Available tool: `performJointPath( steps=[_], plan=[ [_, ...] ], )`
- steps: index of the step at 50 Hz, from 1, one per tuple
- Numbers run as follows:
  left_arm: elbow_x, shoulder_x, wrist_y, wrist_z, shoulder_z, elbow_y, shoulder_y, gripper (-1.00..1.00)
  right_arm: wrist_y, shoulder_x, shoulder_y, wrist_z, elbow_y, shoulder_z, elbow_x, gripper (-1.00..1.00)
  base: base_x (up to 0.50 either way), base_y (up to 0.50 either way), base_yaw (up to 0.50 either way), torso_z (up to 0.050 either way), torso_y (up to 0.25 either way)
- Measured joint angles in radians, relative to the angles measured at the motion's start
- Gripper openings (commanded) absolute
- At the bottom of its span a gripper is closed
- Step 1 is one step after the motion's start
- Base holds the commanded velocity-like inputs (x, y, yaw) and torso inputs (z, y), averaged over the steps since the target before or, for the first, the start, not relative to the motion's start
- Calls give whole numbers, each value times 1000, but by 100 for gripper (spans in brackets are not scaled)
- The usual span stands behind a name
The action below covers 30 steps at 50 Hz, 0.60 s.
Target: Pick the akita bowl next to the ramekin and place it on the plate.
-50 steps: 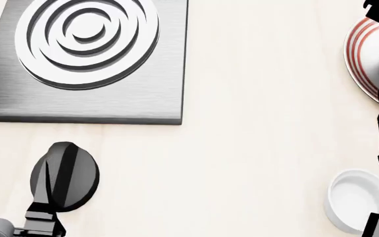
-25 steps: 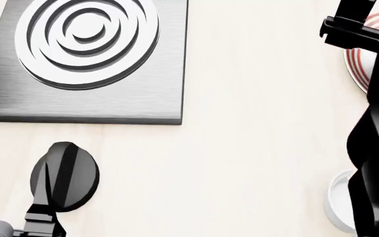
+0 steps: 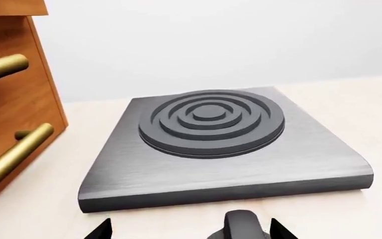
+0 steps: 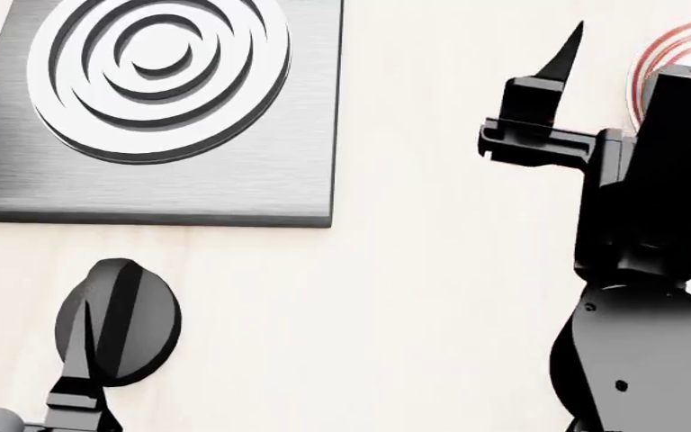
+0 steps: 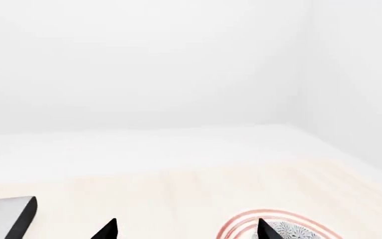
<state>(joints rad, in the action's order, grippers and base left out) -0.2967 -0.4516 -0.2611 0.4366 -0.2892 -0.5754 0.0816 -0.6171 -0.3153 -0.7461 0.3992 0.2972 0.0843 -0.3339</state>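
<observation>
- Since a second earlier, the right end effector [image 5: 185,230] had been lifted off the plate [image 5: 244,221] and swung inward, its fingers seen spread and empty.
- The akita bowl [image 5: 300,231] was left on the plate, so placement was judged done.
- The left end effector [image 3: 185,230] was seen open, idle.
</observation>
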Motion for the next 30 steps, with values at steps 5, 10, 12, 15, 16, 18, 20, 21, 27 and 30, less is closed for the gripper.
performJointPath(
  steps=[5, 10, 12, 15, 16, 18, 20, 21, 27, 30],
  plan=[
    [-5, 0, 5, -1, 1, -3, -2, 100, 17, 1, 43, 4, 47, 24, 12, 100, 0, 0, 0, 0, 0],
    [-9, 0, 9, -1, 2, -5, -3, 100, 27, -1, 83, 10, 96, 46, 22, 100, 0, 0, 0, 0, 0],
    [-10, 0, 10, -1, 2, -6, -3, 100, 30, -3, 98, 12, 116, 55, 27, 100, 0, 0, 0, 0, 0],
    [-11, 0, 13, -1, 2, -6, -3, 100, 33, -6, 121, 17, 148, 67, 34, 100, 0, 0, 0, 0, 0],
    [-12, 0, 14, -1, 3, -5, -3, 100, 33, -7, 129, 19, 159, 70, 36, 100, 0, 0, 0, 0, 0],
    [-12, 0, 16, -1, 3, -4, -3, 100, 32, -10, 145, 23, 181, 77, 40, 100, 0, 0, 0, 0, 0],
    [-13, 0, 18, -1, 3, -3, -4, 100, 31, -15, 161, 27, 204, 86, 46, 100, 0, 0, 0, 0, 0],
    [-13, 0, 18, -1, 2, -3, -4, 100, 31, -17, 169, 29, 215, 90, 49, 100, 0, 0, 0, 0, 0],
    [-12, 0, 23, 0, 1, -1, -6, 100, 27, -32, 213, 43, 282, 117, 73, 100, 0, 0, 0, 0, 0],
    [-12, 1, 25, 0, 0, 0, -6, 100, 25, -40, 234, 51, 315, 130, 85, 100, 0, 0, 0, 0, 0]
  ],
)
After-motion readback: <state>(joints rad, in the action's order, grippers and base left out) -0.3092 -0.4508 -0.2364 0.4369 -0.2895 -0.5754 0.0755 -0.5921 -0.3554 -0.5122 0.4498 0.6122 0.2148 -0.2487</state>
